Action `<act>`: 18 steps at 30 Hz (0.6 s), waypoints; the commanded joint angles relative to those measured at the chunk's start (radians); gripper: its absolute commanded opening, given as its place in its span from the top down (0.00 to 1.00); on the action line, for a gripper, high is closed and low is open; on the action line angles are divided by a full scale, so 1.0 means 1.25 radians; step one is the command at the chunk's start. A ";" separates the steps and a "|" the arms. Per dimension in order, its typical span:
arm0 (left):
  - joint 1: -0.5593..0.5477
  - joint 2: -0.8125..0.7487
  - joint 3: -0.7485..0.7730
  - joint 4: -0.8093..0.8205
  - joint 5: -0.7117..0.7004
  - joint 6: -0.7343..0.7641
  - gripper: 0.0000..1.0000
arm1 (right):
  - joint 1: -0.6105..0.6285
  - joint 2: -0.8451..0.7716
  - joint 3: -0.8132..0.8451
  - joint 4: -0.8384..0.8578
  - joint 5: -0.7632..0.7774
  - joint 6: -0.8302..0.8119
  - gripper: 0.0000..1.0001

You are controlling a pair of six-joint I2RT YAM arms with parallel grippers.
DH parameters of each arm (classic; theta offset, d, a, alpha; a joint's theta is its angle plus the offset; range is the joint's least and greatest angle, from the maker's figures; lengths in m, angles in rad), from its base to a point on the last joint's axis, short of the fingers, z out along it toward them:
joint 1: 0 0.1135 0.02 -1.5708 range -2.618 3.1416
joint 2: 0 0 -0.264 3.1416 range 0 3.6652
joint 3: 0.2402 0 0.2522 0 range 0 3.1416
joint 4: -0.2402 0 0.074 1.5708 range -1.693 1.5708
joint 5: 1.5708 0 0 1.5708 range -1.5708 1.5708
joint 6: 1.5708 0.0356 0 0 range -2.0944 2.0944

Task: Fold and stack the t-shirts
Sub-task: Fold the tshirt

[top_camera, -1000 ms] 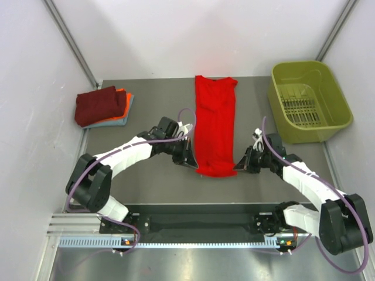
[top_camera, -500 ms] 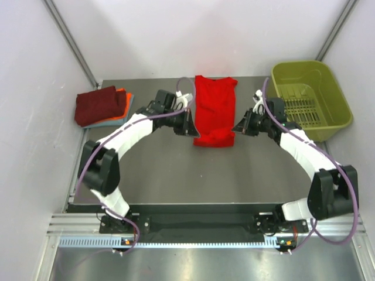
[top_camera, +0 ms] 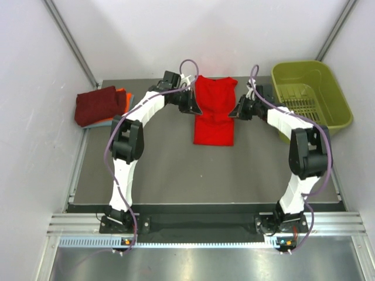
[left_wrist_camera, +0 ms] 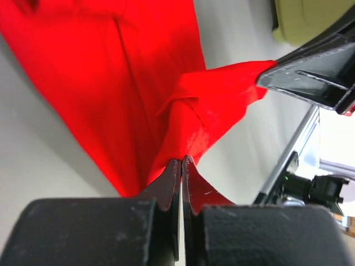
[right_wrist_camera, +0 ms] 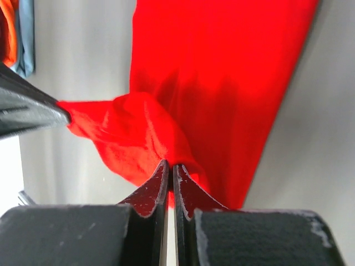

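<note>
Though limp and creased, bright red t-shirt [top_camera: 214, 124], roughly rectangular.

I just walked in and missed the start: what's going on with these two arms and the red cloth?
Both arms are folding the red t-shirt on the table. The left gripper and the right gripper are each shut on a pinch of its cloth, one at either side, holding that end lifted over the rest of the shirt, which lies flat. A stack of folded shirts, maroon on top, sits at the far left. The olive-green basket stands at the far right.
</note>
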 commanded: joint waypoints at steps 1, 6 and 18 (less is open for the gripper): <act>0.006 0.043 0.079 -0.006 0.027 0.014 1.00 | -0.010 0.061 0.112 0.053 -0.024 -0.006 1.00; 0.013 0.113 0.159 -0.001 0.005 0.019 1.00 | -0.014 0.145 0.175 0.064 -0.023 0.002 1.00; 0.051 0.206 0.253 0.042 -0.030 0.015 1.00 | -0.009 0.209 0.221 0.082 0.015 -0.017 1.00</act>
